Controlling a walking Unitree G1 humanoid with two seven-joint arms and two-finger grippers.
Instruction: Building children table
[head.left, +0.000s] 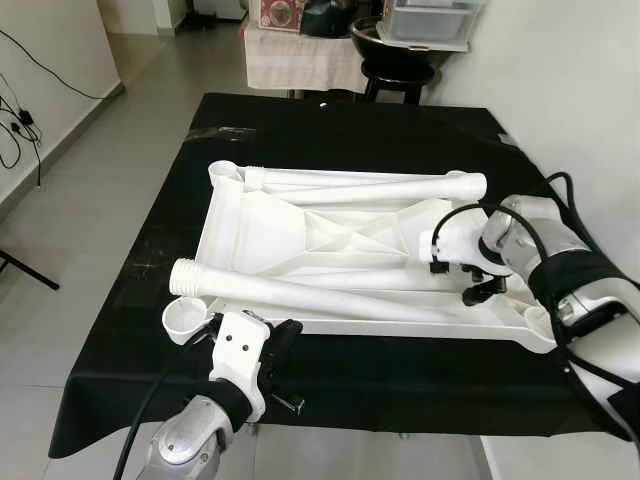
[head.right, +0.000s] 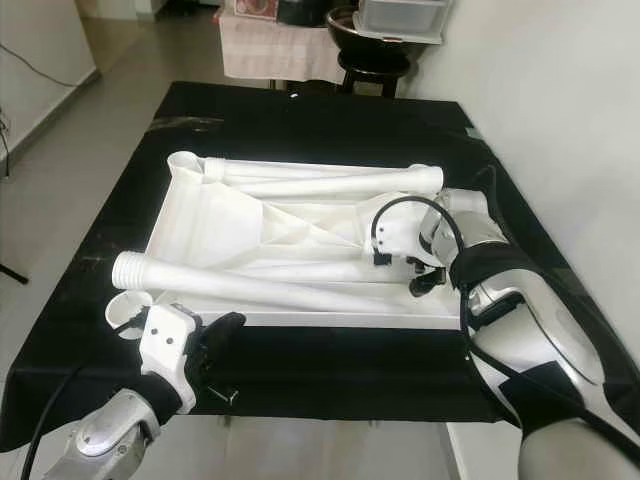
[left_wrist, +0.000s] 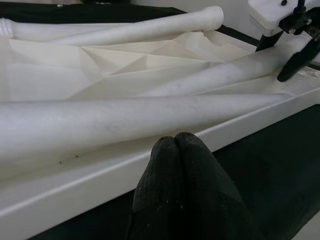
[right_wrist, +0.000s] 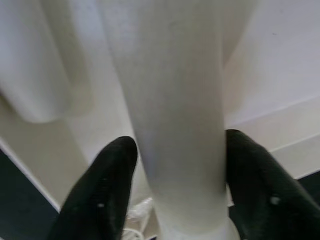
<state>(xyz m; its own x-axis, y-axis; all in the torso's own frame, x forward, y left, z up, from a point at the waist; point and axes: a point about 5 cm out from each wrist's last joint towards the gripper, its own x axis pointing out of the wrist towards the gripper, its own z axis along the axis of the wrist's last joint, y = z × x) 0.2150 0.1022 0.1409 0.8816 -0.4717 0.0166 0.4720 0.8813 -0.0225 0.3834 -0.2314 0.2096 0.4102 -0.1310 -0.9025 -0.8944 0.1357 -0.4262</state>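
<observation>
Tabletop (head.left: 250, 230) lies underside up, centred on black cloth (head.left: 330, 130), legs loose in it. Right gripper (right_wrist: 175, 175) straddles near leg (head.left: 300, 292), fingers spread, not clamped: likely pre-grasp. Left gripper (left_wrist: 180, 165) at tabletop's near edge, fingers pressed together, empty.

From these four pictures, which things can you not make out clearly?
- Whether the right gripper presses the table leg: the fingers straddle it, contact unclear.
- The leg's right end in the eye views: the right arm covers it.
- The small metal part on the left gripper: too small to identify.
- The upside-down tabletop's top face: turned downward.
</observation>
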